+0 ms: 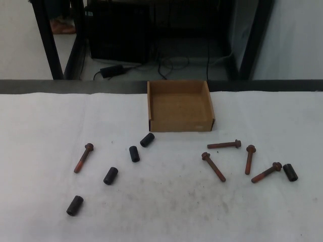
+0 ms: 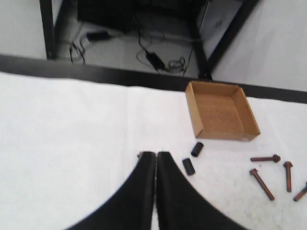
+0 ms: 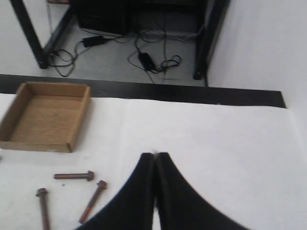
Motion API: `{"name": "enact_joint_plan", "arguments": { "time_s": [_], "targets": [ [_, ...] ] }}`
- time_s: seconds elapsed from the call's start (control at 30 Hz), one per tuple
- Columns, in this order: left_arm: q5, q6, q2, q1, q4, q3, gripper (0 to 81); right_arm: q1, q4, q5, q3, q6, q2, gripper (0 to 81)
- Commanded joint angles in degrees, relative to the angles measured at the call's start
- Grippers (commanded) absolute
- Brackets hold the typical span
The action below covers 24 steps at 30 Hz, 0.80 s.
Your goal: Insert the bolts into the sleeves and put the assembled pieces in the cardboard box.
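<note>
**Loose parts lying scattered**

The left tool (image 2: 156, 155) and right tool (image 3: 154, 155) are hanging over the counter (image 1: 166, 217), each with its fingers pressed together. Four sleeves (image 1: 110, 175) and one bolt (image 1: 83, 157) are lying to the left. Four bolts (image 1: 250, 159) and a sleeve (image 1: 290, 172) are lying to the right. The box (image 1: 180, 123) is sitting beyond them, at the counter's far edge

Bright, diffuse light, no clear direction. White bench cover (image 1: 161, 217) nearly washed out (strongest toward 9 o'clock, left wrist view). Bolts (image 1: 214, 167) and sleeves (image 1: 110, 175) cast faint shadows. Floor (image 1: 202, 65) at 12 o'clock darker.
</note>
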Motion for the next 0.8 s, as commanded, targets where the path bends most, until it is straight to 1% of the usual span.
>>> {"name": "enact_joint_plan", "arguments": {
  "time_s": [0.0,0.07,0.17,0.27,0.37,0.43,0.5,0.53,0.57,0.6,0.67,0.77],
  "targets": [
    [3.0,0.8,5.6,-0.2,0.1,-1.0,0.8,0.1,-0.7,5.6,-0.2,0.6,-0.1,0.8],
    [3.0,1.9,10.0,-0.2,-0.7,-1.0,0.8,0.1,-0.8,7.0,0.0,0.7,-0.1,0.8],
    [3.1,1.5,16.2,-0.2,-0.7,-0.9,0.8,0.1,-0.3,6.4,0.2,0.8,-0.1,0.8],
    [2.9,2.1,21.6,-0.2,-1.8,-0.4,0.8,0.1,-3.2,0.7,2.1,0.8,-0.1,0.8],
    [2.6,9.5,25.6,-0.2,-8.9,1.3,0.8,0.1,-8.9,-2.8,6.9,-0.1,0.3,0.8],
    [2.9,11.9,28.1,-0.2,-14.6,1.9,0.8,0.1,-12.3,-4.3,10.7,-4.9,1.3,0.8],
    [3.5,11.8,30.2,-0.2,-18.1,2.0,0.8,0.1,-12.9,-5.4,13.2,-9.1,3.1,0.8],
    [4.9,11.8,30.9,-0.6,-18.6,2.0,0.8,0.1,-12.5,-6.0,14.3,-9.9,4.4,0.8],
    [6.6,12.1,31.5,-0.7,-18.6,2.0,0.8,0.1,-11.6,-7.1,15.1,-10.0,5.9,0.9],
    [8.5,12.5,32.3,-0.9,-18.4,2.0,0.8,0.1,-11.1,-10.0,15.7,-10.1,7.2,0.9],
    [11.0,13.0,33.6,-1.6,-16.8,2.0,0.8,0.1,-10.5,-17.6,17.1,-14.8,9.6,0.9],
    [12.0,19.3,35.7,-3.7,-12.6,2.0,0.8,1.0,-9.4,-19.0,17.7,-22.5,13.4,0.9]
  ]
}}
